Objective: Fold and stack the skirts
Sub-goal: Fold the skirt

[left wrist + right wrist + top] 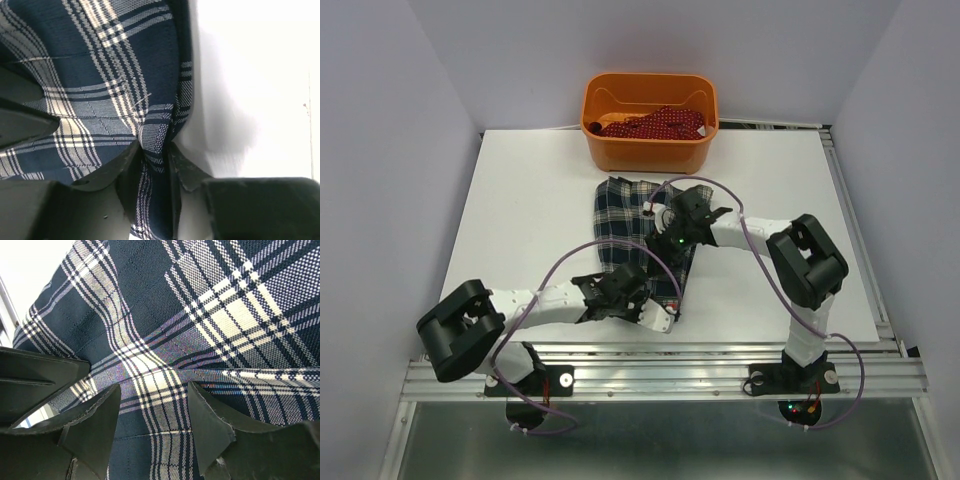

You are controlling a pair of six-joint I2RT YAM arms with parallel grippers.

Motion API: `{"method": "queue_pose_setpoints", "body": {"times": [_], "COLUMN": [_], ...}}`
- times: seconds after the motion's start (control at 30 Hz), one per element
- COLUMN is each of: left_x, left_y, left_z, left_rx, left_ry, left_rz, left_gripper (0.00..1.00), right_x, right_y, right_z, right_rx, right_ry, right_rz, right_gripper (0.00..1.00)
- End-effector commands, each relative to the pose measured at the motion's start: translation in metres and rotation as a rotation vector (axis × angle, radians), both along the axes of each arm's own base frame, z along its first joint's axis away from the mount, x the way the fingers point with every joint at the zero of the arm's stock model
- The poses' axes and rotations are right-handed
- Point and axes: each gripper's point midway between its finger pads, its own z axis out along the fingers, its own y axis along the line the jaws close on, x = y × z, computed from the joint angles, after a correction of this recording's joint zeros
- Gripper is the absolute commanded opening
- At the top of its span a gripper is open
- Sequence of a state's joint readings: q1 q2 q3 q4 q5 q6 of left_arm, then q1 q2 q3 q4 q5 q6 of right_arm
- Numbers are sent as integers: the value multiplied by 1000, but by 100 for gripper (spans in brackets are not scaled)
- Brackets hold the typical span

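Observation:
The tartan skirt (pixel 620 215) lies spread on the white table, navy with thin pale lines. My left gripper (pixel 645 295) is at its near right edge. In the left wrist view the left gripper (pixel 154 146) is shut on a raised fold of the tartan skirt (pixel 100 65), with cloth filling the gap between the fingers. My right gripper (pixel 672 222) is over the skirt's middle. Up close the right gripper (pixel 155 386) is open, fingertips down on the tartan skirt (pixel 210 305). The red dotted skirt (pixel 655 125) lies bunched in the tub.
An orange plastic tub (pixel 650 155) stands at the table's far edge, in the middle. Bare white table (pixel 530 220) shows left and right of the skirt. A metal rail (pixel 720 365) runs along the near edge by the arm bases.

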State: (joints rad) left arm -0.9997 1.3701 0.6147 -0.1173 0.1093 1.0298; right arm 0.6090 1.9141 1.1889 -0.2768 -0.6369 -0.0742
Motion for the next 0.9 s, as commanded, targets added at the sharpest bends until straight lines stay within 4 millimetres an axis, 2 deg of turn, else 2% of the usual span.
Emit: {"method": "queue_pose_setpoints", "body": {"times": [0.0,0.03,0.07,0.1,0.17,0.2,0.27,0.3,0.37,0.4,0.43,0.5,0.53,0.6,0.67,0.77,0.8,0.87], "left_x": [10,12,12,8,0,-10,-23,-34,-50,-60,-67,-77,-80,-88,-91,-100,-105,-107], "left_y": [-5,-5,-5,-7,-10,-13,-15,-17,-20,-19,-21,-20,-20,-19,-20,-21,-22,-28], "left_z": [14,16,17,21,24,29,35,42,48,52,54,58,60,63,66,73,76,85], "left_rx": [-69,-70,-70,-71,-73,-73,-74,-80,-80,-72,-71,-73,-76,-73,-78,-79,-77,-96], "left_ry": [-48,-53,-54,-30,14,67,138,190,238,278,295,341,351,380,393,442,472,494], "left_rz": [88,93,90,77,58,33,10,-14,-35,-49,-65,-55,-58,-62,-64,-74,-81,-76], "left_gripper": [33,30,23,12,2,0,0,0,0,0,0,0,0,0,0,0,0,0], "right_x": [-8,-9,-10,-11,-10,-8,-4,1,13,31,39,57,75,89,107,123,127,134], "right_y": [-10,-11,-11,-10,-9,-7,-4,-1,-1,-6,-7,-11,-18,-20,-19,-16,-15,-14], "right_z": [-26,-26,-27,-25,-20,-11,3,22,43,63,72,87,96,103,102,96,79,63], "right_rx": [-62,-61,-61,-55,-45,-32,-11,13,39,61,72,87,101,137,162,171,153,131], "right_ry": [58,60,63,63,58,43,13,-24,-70,-123,-149,-180,-198,-190,-171,-166,-141,-128], "right_rz": [-7,-4,-3,0,3,2,1,-2,-26,-62,-72,-103,-134,-145,-156,-151,-155,-164], "right_gripper": [61,61,61,61,61,61,62,63,66,67,68,71,72,71,72,72,72,73]}}
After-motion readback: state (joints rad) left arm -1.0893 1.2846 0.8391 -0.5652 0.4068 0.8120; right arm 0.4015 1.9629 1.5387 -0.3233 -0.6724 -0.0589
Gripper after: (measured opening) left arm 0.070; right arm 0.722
